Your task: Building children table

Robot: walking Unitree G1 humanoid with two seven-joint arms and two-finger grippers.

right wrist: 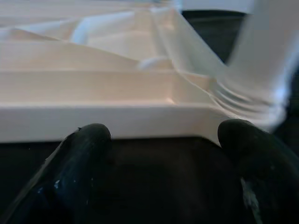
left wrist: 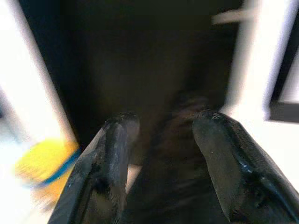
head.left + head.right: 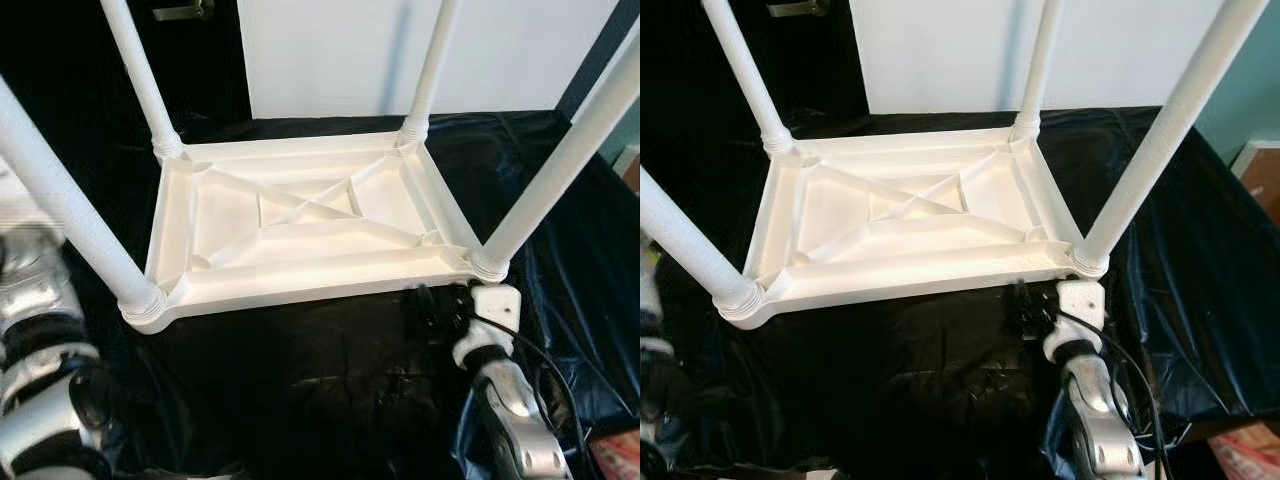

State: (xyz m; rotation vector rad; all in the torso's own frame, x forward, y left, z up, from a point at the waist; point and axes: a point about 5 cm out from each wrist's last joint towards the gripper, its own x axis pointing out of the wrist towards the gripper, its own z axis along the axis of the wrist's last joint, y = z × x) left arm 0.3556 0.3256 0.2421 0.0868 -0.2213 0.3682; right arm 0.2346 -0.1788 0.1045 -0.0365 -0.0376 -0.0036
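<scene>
A white plastic children's table [image 3: 300, 262] lies upside down on a black sheet, its ribbed underside facing up. Four white legs stand in its corners: front left [image 3: 70, 210], front right [image 3: 560, 160], back left [image 3: 140, 80] and back right [image 3: 430, 70]. My right gripper [image 3: 435, 305] hovers low just in front of the table's near rim, beside the front right leg's base. In the right wrist view its fingers [image 1: 88, 140] are spread apart and hold nothing. My left arm [image 3: 50, 380] hangs at the lower left. The left gripper [image 2: 161, 126] is open and blurred.
Black plastic sheeting [image 3: 300, 400] covers the work surface. A white panel [image 3: 330, 50] stands behind the table. A red item [image 3: 615, 455] lies at the lower right, and a blurred yellow object with a blue band [image 2: 44, 163] appears in the left wrist view.
</scene>
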